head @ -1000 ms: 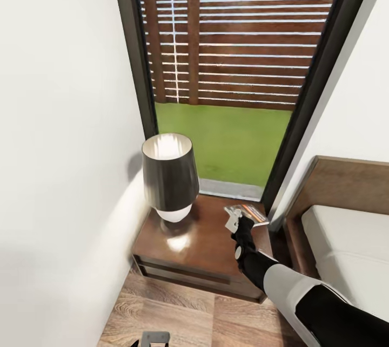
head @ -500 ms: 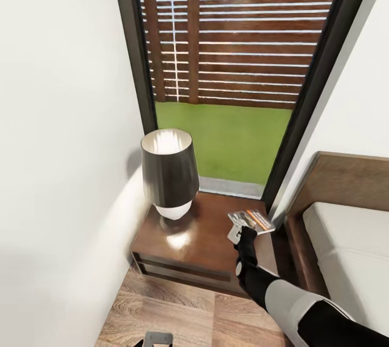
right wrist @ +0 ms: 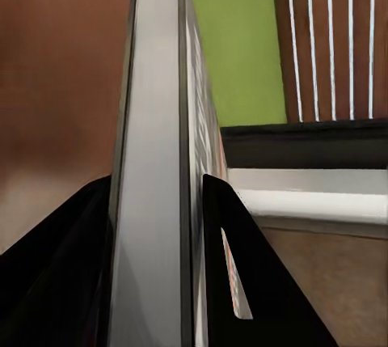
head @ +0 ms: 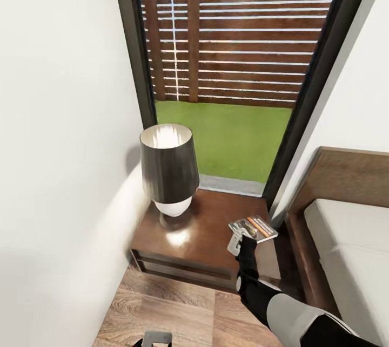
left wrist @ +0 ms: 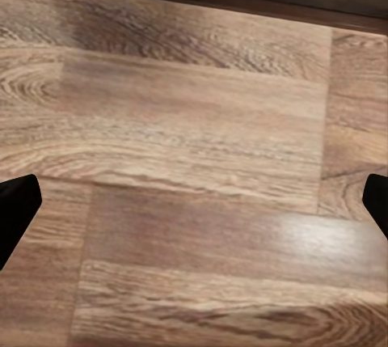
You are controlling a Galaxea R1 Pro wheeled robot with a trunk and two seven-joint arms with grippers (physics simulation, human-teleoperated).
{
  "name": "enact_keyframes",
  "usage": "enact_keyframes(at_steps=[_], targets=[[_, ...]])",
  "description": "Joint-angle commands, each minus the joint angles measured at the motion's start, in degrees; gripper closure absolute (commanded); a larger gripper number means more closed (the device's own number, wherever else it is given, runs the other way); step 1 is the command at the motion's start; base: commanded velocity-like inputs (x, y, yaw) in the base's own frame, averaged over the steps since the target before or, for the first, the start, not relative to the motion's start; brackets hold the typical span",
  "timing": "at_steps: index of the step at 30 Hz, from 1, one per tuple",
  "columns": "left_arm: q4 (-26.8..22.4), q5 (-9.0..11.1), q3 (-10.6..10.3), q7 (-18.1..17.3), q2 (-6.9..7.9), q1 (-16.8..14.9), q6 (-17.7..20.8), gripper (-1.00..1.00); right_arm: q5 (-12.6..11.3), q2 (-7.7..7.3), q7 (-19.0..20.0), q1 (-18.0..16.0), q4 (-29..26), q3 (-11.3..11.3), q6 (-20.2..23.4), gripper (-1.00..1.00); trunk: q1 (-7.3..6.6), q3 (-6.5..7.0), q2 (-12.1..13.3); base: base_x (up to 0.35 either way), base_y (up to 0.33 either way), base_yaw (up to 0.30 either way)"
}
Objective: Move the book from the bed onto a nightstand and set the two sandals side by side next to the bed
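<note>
Gripping the book [head: 253, 228] flat in my right claw [head: 237, 239], fingers clamped on both covers, I hold it over the nightstand [head: 202, 233] top, near its bed-side edge, ready to set down. The lamp [head: 167, 169] stands well to the claw's left, so I judge this spot safe. My left claw [left wrist: 194, 209] hangs spread over the floor [left wrist: 194, 120].

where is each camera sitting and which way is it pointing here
Head view: on the robot's head, looking forward and down at the nightstand, lamp, window and bed; the right arm and right gripper show.
Left wrist view: on the left arm, facing the wood floor; dark fingertips at both edges.
Right wrist view: along the fingers clamping the book.
Shared: head and right wrist both show the book, held over the nightstand.
</note>
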Motion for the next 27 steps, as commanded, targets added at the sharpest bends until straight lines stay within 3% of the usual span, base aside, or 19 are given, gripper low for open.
enact_keyframes(at_steps=[1,7,13,27], targets=[[0.03,0.37,-0.49,0.36,0.02,-0.05,-0.22,-1.0,0.68,0.04,-0.21,0.03,0.0,-0.05,0.64,1.0,0.22,-0.23,-0.44,0.0,0.0,0.0],[0.03,0.38,-0.49,0.28,0.02,-0.05,-0.21,-1.0,0.85,0.1,-0.26,0.2,0.03,0.01,0.71,1.0,1.54,-1.3,-2.84,0.0,0.0,0.0],[0.03,0.38,-0.49,0.28,-0.04,-0.04,-0.21,-1.0,0.87,0.11,-0.19,0.23,0.07,0.05,0.72,1.0,1.54,-1.3,-2.84,0.0,0.0,0.0],[0.12,0.39,-0.53,0.26,-0.05,-0.06,0.0,-1.0,0.83,0.25,0.85,0.23,-0.15,0.05,-0.76,1.0,1.54,-1.3,-2.84,0.245,0.0,0.0]])
